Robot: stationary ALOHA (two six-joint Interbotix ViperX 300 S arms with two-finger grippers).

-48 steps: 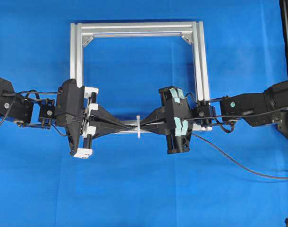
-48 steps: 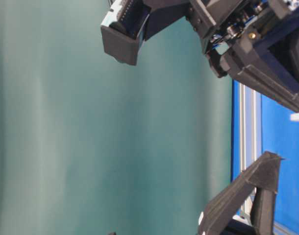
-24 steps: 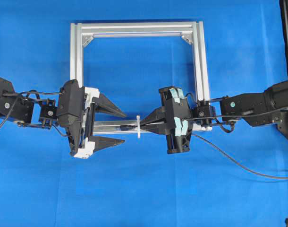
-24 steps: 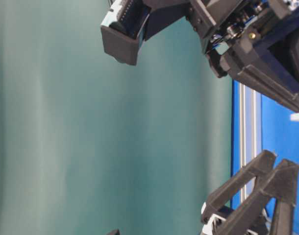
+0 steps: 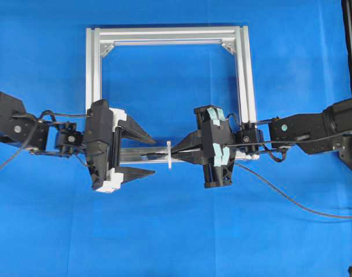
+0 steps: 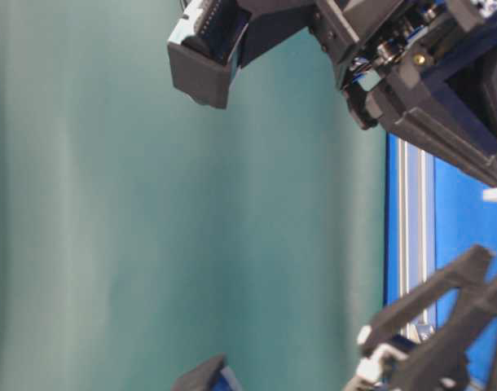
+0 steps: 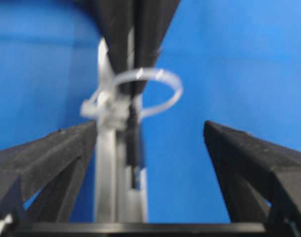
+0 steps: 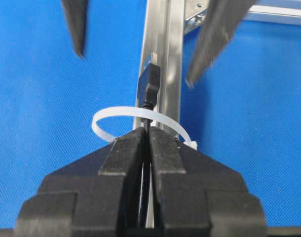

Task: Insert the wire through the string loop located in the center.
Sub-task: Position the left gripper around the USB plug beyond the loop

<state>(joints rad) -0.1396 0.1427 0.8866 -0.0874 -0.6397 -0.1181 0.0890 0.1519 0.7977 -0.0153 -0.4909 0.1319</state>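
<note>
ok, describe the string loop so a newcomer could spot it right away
Start at the silver frame on the blue table and follow its front bar to the middle, between the left gripper and right gripper. The string loop is a thin white ring standing up off that bar. Unlike anything nearby, the wire pokes through it, plug first.

Black wire (image 8: 149, 94) pinched between my right fingers (image 8: 126, 163), its plug tip poking out past them through the string loop (image 8: 135, 118). Loop is thin, white, standing open just ahead of my fingertips.
</note>
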